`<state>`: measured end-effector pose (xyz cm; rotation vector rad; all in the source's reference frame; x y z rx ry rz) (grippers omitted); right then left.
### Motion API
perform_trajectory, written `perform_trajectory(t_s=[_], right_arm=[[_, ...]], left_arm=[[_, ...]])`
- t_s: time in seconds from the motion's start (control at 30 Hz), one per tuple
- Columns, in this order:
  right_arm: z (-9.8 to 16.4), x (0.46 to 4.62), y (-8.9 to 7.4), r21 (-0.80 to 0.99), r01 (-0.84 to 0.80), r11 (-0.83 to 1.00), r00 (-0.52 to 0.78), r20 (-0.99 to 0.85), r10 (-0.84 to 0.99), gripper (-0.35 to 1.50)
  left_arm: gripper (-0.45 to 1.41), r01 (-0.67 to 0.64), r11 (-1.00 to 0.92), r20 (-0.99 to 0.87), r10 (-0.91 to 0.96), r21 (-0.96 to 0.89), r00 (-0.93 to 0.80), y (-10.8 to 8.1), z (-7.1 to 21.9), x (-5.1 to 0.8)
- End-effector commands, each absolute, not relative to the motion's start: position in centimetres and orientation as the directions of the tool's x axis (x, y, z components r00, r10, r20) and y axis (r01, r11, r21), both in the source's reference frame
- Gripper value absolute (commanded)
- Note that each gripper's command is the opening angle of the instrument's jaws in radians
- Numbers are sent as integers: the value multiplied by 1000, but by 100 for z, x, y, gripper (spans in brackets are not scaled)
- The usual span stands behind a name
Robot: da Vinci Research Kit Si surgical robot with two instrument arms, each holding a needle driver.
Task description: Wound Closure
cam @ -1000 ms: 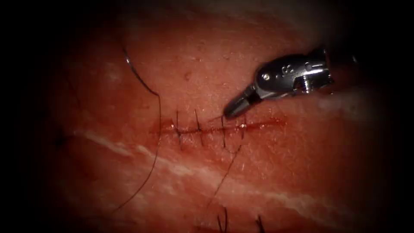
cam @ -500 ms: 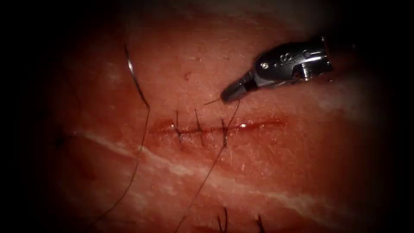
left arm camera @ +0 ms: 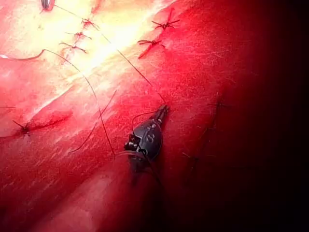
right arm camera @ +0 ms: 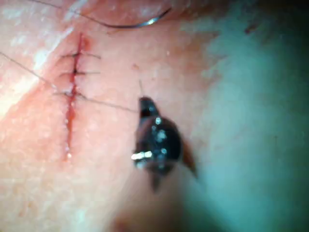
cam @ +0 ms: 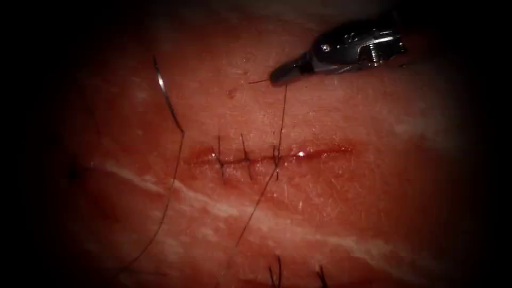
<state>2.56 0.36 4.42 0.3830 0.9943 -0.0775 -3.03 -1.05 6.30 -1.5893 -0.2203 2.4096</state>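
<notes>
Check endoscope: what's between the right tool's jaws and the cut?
A taut run of thread from the right tool, shut on it, down to the third stitch at the cut; otherwise bare tissue. The needle lies free, far left.

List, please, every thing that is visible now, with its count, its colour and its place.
tissue: one, red-pink, under everything.
cut: one, dark red, runs left to right.
stitches: three, dark, across the cut's left part.
needle: one, curved, steel, lying on the tissue far left, held by nothing.
thread: one, dark, from the third stitch up to the right tool.
right tool: one, metal, holds the thread.
left tool: one, dark metal, holds thread.
</notes>
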Motion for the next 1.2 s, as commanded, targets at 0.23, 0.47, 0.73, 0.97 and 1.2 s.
perform_trajectory(t_s=[0.23,0.47,0.73,0.97,1.2], right_arm=[[452,263,24,275,245,930,545,-832,103,-35],[458,255,28,267,227,936,559,-823,99,-35],[466,251,31,271,209,940,575,-811,106,-35],[449,236,23,281,137,950,526,-833,171,4],[418,184,10,317,8,948,487,-829,273,84]], left_arm=[[-45,-127,-951,-875,310,-282,-372,-138,637,-313],[-45,-116,-949,-874,315,-293,-370,-160,641,-319],[-45,-116,-947,-873,320,-299,-368,-161,639,-322],[-45,-103,-949,-877,316,-299,-361,-107,609,-334],[-45,-98,-974,-916,225,-203,-332,-17,560,-332]])
